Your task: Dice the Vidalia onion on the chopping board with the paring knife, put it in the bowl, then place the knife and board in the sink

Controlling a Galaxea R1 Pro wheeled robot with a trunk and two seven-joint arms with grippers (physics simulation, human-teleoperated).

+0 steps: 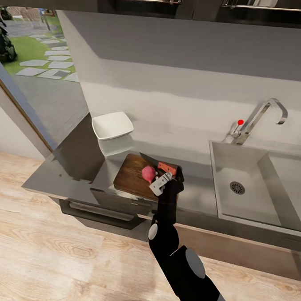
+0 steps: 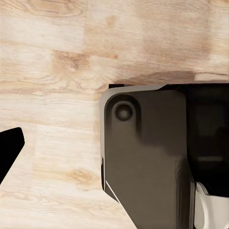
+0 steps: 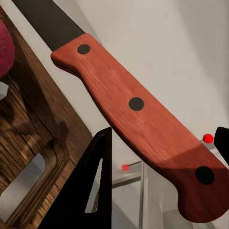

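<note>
So the right tool (image 1: 165,178) is down at the near right end of the chopping board (image 1: 130,176), and from its wrist camera the red handle of the paring knife (image 3: 138,119) runs right between the two dark fingers (image 3: 95,186). The fingers sit on either side of the handle, but I honestly can't tell if they're actually clamped on it or just around it. In the head view the knife's dark blade (image 1: 148,159) pokes out toward the back left, over the board's far edge.

The Vidalia onion (image 1: 148,172) is sitting on the board, whole and pink, just beside the tool. The board lies on the grey desk (image 1: 69,163), near the front edge. The white bowl (image 1: 112,125) is behind the board, toward the wall and a bit left. The sink (image 1: 224,181) is off to the right, with its chrome tap (image 1: 264,117) and red knob (image 1: 240,122) at the back.

The left wrist camera is pointed at the pale wood floor (image 2: 52,71) with some dark robot body part (image 2: 143,157) in the way; can't tell how the left tool stands.
</note>
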